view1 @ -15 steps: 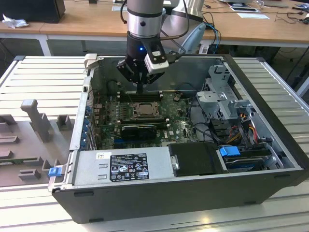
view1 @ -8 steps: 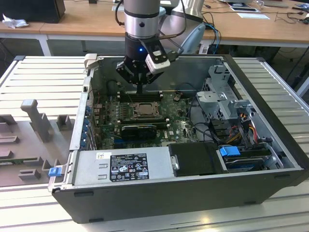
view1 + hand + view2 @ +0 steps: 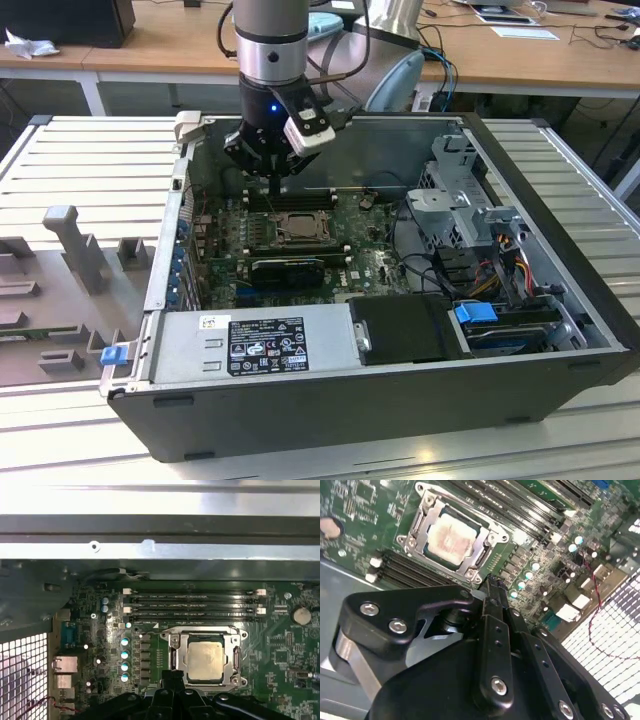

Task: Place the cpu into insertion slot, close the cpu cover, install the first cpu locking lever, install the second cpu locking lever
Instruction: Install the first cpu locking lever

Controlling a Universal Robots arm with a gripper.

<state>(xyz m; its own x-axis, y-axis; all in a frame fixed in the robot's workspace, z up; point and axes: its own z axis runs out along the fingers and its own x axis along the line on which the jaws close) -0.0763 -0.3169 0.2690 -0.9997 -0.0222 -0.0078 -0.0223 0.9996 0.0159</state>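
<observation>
Silver-grey, seated flat in the insertion slot (image 3: 182, 650), framed by the lowered cpu cover (image 3: 205, 632): the cpu (image 3: 205, 659). Pinched narrow, empty, tip just beside the cover's corner: the hand (image 3: 490, 585). Likely lever-locking stage; calls for a steady, controlled press, no slipping.

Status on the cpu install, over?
Tool shut, empty, low beside cpu cover. Cpu seated under it. Nothing blocking.

One computer case (image 3: 350, 410) holds one green board (image 3: 295, 680). On the board there is one cpu (image 3: 205, 660) under one cpu cover (image 3: 206, 639). Four long black memory slots (image 3: 192, 609) lie side by side, just beyond the cpu. There is one gripper (image 3: 277, 187).
</observation>
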